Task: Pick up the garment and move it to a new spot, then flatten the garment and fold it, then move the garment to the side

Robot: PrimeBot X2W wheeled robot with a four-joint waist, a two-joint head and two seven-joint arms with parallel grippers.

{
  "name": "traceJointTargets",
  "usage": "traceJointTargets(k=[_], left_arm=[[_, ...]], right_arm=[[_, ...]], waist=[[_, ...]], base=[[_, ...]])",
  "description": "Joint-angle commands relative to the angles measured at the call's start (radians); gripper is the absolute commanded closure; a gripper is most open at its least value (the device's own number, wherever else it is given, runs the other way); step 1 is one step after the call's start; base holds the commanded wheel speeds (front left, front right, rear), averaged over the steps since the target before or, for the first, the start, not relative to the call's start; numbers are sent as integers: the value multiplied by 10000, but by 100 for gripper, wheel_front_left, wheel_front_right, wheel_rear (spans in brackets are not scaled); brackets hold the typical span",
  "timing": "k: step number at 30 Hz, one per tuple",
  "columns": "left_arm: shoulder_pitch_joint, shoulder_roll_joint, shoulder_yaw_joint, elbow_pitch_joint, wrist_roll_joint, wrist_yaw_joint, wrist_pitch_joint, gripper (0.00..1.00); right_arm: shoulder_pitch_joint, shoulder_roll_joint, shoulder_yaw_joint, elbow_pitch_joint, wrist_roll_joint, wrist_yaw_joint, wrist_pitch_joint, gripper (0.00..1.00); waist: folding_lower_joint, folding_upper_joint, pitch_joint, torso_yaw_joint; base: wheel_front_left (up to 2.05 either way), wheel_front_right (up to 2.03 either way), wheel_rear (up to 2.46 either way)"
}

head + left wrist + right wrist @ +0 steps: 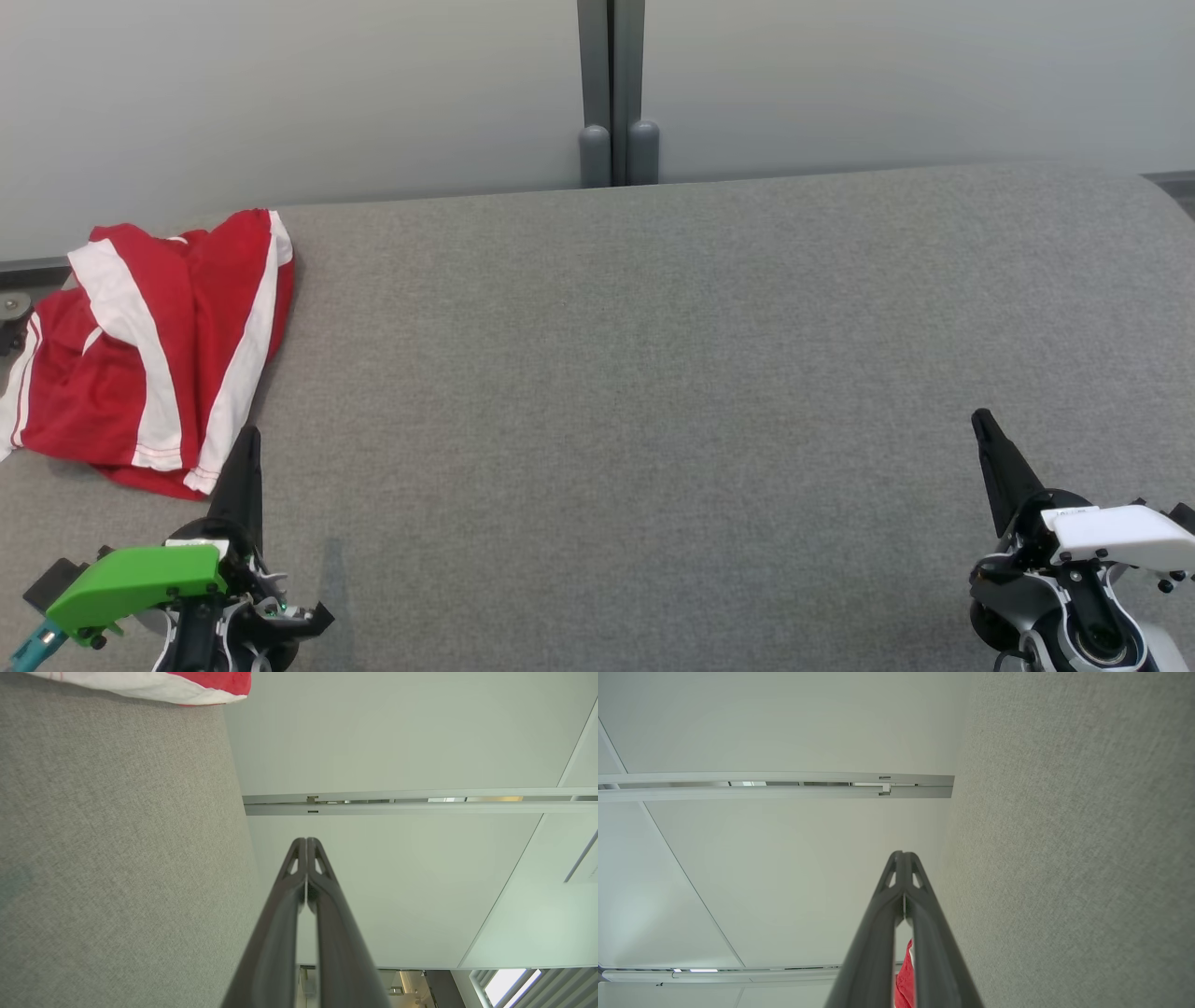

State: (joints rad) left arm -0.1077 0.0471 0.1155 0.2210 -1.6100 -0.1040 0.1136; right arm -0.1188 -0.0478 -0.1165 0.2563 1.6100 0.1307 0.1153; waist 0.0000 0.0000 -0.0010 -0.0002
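A crumpled red garment [154,350] with white stripes lies at the far left of the grey table [653,392], partly over its left edge. Just below the garment's near hem, my left gripper [245,446] is shut and holds nothing. A corner of the garment [163,686] shows at the top of the left wrist view, where the left gripper [306,841] has its tips pressed together. At the lower right, far from the cloth, my right gripper [980,422] is shut and empty. A red sliver of the garment [904,980] peeks between the right gripper's [902,855] fingers.
A pale partition wall [280,93] runs behind the table, with a grey post [611,93] at its middle. The table's broad grey cloth surface stretches from the garment to the right edge.
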Motion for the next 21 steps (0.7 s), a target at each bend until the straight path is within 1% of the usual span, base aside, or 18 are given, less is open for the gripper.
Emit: traceJointTargets(k=[1, 21], left_arm=[[-103, 66, 14, -33, -34, 27, 40, 100], [-103, 66, 13, -33, -34, 27, 40, 100]], right_arm=[[-66, -51, -18, -35, 10, 0, 37, 100], [-66, -51, -18, -35, 10, 0, 37, 100]], waist=[[0, 0, 0, 0], [0, 0, 0, 0]], base=[[0, 0, 0], [0, 0, 0]])
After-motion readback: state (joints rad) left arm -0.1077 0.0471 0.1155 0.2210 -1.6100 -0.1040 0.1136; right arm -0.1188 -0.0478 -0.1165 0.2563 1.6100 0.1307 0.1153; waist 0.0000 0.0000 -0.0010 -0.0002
